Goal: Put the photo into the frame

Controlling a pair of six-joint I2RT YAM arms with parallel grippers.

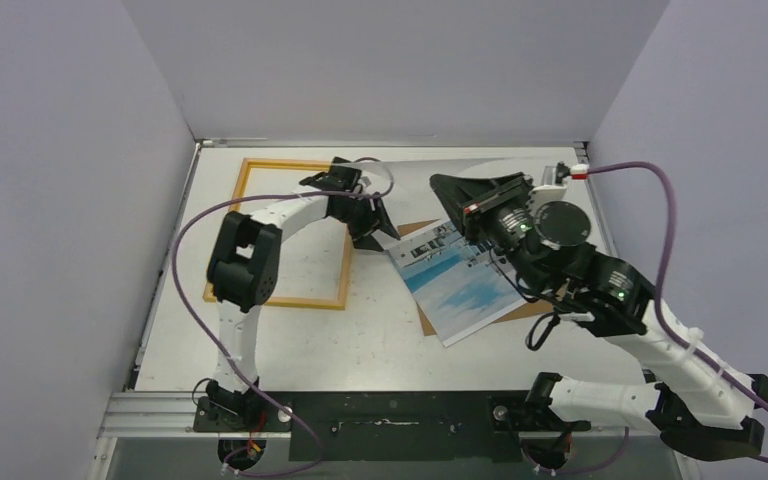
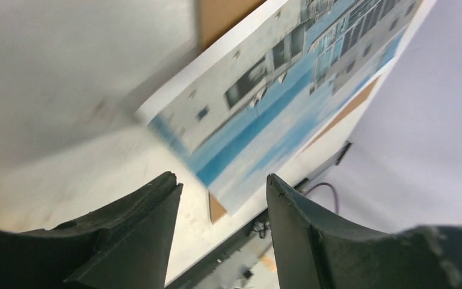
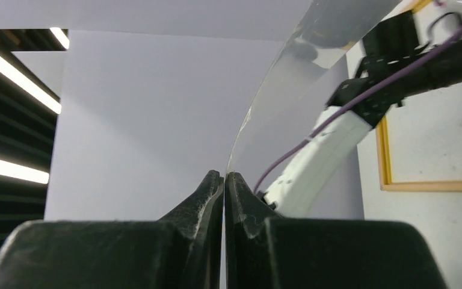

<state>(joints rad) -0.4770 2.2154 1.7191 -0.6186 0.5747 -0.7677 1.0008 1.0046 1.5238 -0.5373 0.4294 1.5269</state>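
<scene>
Photo (image 1: 455,285) pinched at edge by right gripper (image 3: 224,180) (jaws nearly closed), bowing; may crease or slip. Left gripper (image 2: 222,186) half open, empty.

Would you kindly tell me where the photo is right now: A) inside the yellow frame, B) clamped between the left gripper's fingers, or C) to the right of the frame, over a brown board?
C: the photo lies over the brown board, well apart from the frame.
</scene>
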